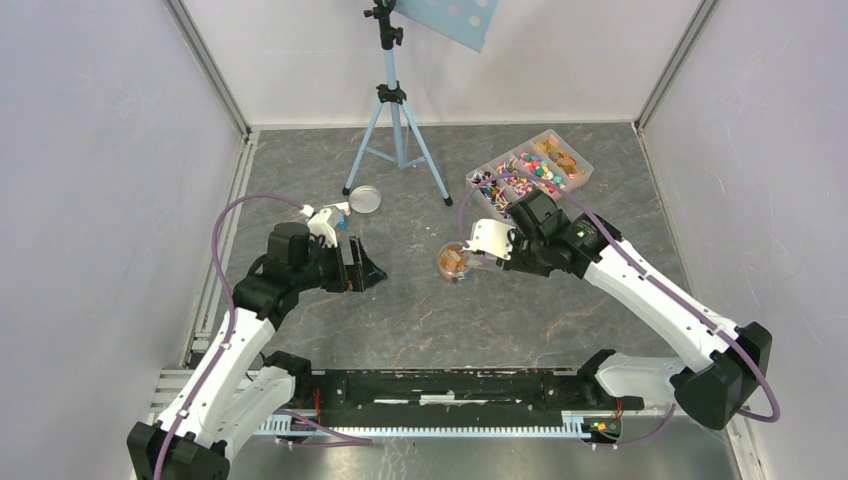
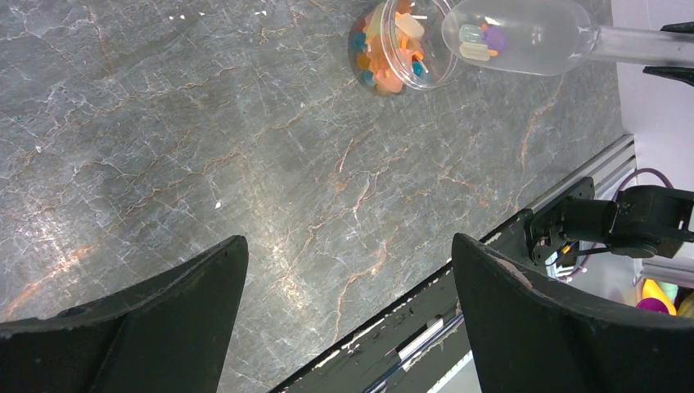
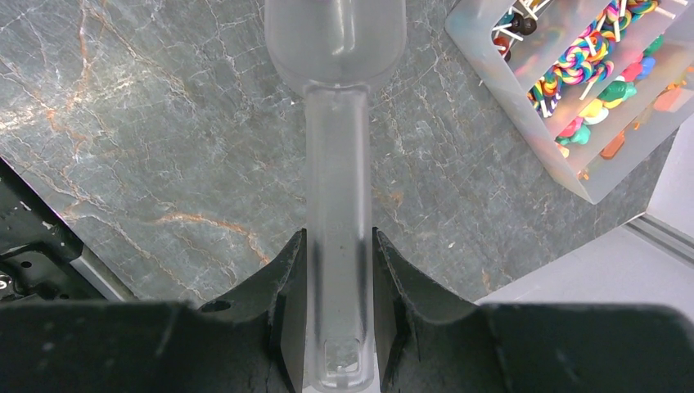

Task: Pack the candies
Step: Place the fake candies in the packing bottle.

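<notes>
Since the right end effector (image 3: pixel 338 254) is clenched on the scoop (image 3: pixel 337 147), candies (image 2: pixel 481 38) just ahead in its bowl beside the jar (image 2: pixel 393 49), it should tip slowly over the rim. Meanwhile the left end effector (image 2: pixel 349 262) is released.

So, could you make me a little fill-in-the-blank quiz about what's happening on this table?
1. The left gripper is ___ and holds nothing.
2. The clear scoop is held by the ___ gripper.
3. The small jar beside the scoop's bowl contains ___.

Missing words: open; right; candies.
</notes>
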`<action>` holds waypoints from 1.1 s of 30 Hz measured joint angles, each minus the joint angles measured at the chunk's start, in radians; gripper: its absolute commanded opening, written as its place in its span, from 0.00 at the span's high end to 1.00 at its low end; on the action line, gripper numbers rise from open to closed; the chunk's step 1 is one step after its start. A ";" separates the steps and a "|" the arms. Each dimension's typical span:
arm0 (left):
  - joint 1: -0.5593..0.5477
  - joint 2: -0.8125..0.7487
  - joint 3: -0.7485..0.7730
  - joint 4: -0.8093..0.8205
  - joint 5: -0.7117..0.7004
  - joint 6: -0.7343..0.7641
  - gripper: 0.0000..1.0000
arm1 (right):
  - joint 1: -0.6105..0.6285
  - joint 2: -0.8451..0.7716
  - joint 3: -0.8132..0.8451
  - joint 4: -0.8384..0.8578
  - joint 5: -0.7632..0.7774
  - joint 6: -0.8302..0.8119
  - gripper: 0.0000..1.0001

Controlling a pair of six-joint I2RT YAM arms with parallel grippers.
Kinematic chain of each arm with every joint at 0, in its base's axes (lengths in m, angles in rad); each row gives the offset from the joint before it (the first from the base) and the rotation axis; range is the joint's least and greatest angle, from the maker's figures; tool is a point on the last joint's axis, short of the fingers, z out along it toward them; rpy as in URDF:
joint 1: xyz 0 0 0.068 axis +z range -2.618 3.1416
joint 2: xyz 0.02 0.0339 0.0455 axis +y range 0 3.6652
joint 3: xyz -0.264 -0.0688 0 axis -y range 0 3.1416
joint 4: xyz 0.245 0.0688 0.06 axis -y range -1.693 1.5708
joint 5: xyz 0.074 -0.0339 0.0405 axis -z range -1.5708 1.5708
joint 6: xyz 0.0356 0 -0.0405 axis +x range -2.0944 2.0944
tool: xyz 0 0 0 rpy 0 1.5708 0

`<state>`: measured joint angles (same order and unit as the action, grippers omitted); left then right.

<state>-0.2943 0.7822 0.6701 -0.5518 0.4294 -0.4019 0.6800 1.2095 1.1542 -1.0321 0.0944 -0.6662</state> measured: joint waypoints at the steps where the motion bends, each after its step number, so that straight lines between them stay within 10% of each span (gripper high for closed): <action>1: 0.000 0.000 0.000 0.000 0.000 0.000 0.00 | 0.002 0.005 0.006 -0.005 0.003 0.000 1.00; 33: 0.000 -0.011 0.000 0.000 0.000 0.000 0.00 | 0.020 0.019 0.070 -0.048 0.180 0.084 1.00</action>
<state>-0.2943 0.7712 0.6697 -0.5518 0.4290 -0.4019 0.6998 1.2285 1.2243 -1.0798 0.2745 -0.5827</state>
